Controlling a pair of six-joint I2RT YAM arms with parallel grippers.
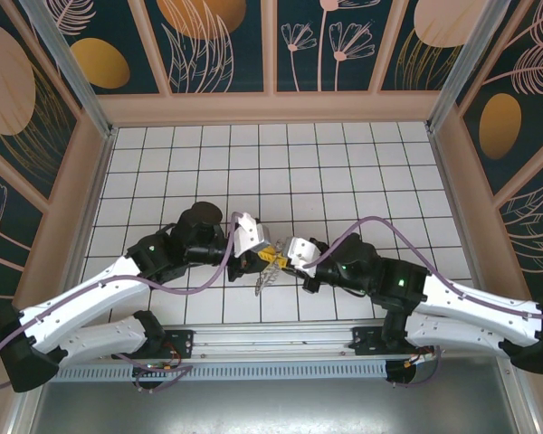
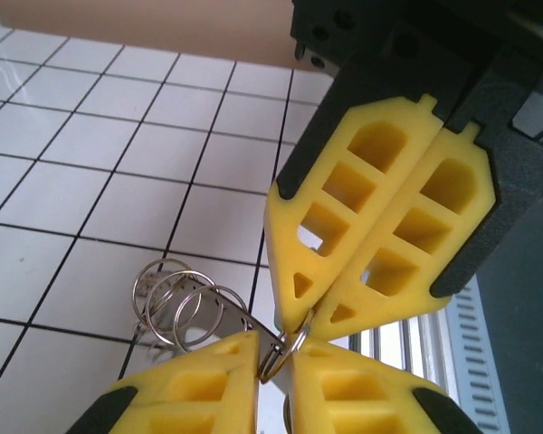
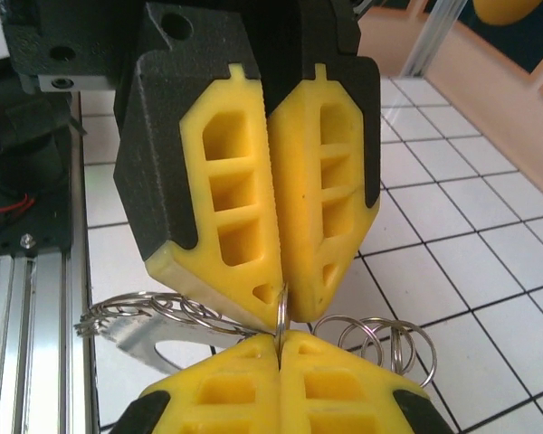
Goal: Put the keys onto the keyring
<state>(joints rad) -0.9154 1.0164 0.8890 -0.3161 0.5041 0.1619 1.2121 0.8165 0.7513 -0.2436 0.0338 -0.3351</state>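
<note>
My two grippers meet tip to tip well above the tiled floor, left gripper (image 1: 266,257) and right gripper (image 1: 283,262). Between them stands the keyring (image 2: 290,347), a small thin metal loop. In the left wrist view my own yellow fingers (image 2: 208,384) pinch its lower part beside a flat grey key (image 2: 231,312). Looking from the right wrist, my right gripper (image 3: 279,348) is shut on the keyring (image 3: 280,312) edge-on, with the left gripper's fingers (image 3: 244,226) closed on its top. Several loose wire rings (image 3: 385,339) and the key (image 3: 131,342) hang off to the sides.
The white tiled floor (image 1: 281,163) stretches away behind the grippers, boxed in by patterned walls (image 1: 217,45). The metal rail (image 1: 271,339) with the arm bases runs along the near edge, close below the grippers. Purple cables (image 1: 380,221) loop above both wrists.
</note>
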